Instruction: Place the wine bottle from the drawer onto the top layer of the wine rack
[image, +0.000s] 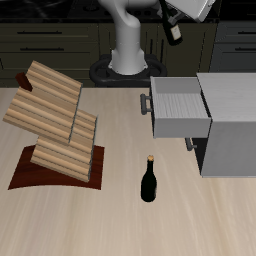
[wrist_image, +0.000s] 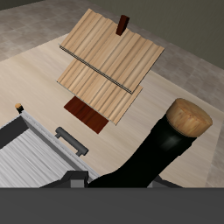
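From the exterior view, the gripper (image: 175, 30) hangs high near the frame's upper edge, above the back of the table, holding something dark – too small there to name. The drawer (image: 180, 108) stands pulled open from the grey cabinet (image: 232, 122). A second wine bottle (image: 149, 181) stands upright on open tabletop, apart from the wine rack (image: 55, 125) (its top layer (image: 45, 97) is bare).

In the wrist view, the wine bottle (wrist_image: 162, 149) sits clamped between the fingers – cork (wrist_image: 190, 117) pointing away, the rack well beyond it.
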